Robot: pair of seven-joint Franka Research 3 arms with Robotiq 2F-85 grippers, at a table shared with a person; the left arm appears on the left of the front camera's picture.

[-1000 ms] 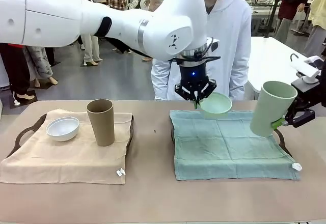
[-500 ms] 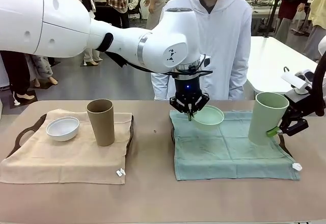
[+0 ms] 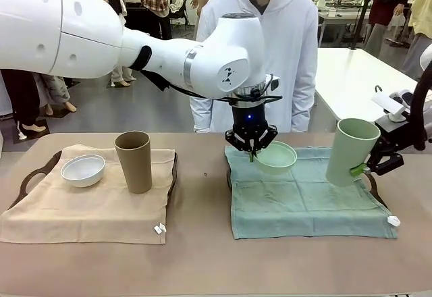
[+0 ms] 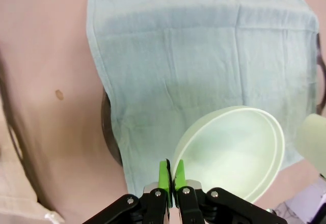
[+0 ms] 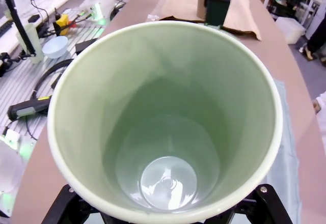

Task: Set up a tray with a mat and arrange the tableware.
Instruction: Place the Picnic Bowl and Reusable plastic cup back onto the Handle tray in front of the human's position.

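The mint green bowl [image 3: 275,156] is small and shallow with a smooth pale inside. It sits low at the far left part of the green mat [image 3: 304,196], tipped a bit toward the camera, and I can't tell from the front view whether its base is actually touching the cloth. In the left wrist view the bowl [image 4: 232,150] is just a clean oval rim over the mat [image 4: 204,56].

The left gripper [image 3: 251,150] points straight down from the big white arm. Its green fingers [image 4: 164,175] are pinched almost together on the bowl's near rim, so it's clamped on the edge.

The pale green cup [image 3: 351,151] is tall and handleless, flaring a little toward the top. It's over at the right edge of the green mat, leaning slightly and apparently lifted off the cloth. The right gripper [image 3: 361,169] has it by the lower side, with one green pad showing against the wall. The right wrist view looks straight down into the cup [image 5: 168,117].

On the left side, a tan mat [image 3: 88,202] lies over a dark tray [image 3: 34,172], with the white bowl [image 3: 83,169] and the brown cup [image 3: 134,162] standing on it near each other. A person in a white hoodie [image 3: 270,47] stands at the far side of the table [image 3: 202,263].
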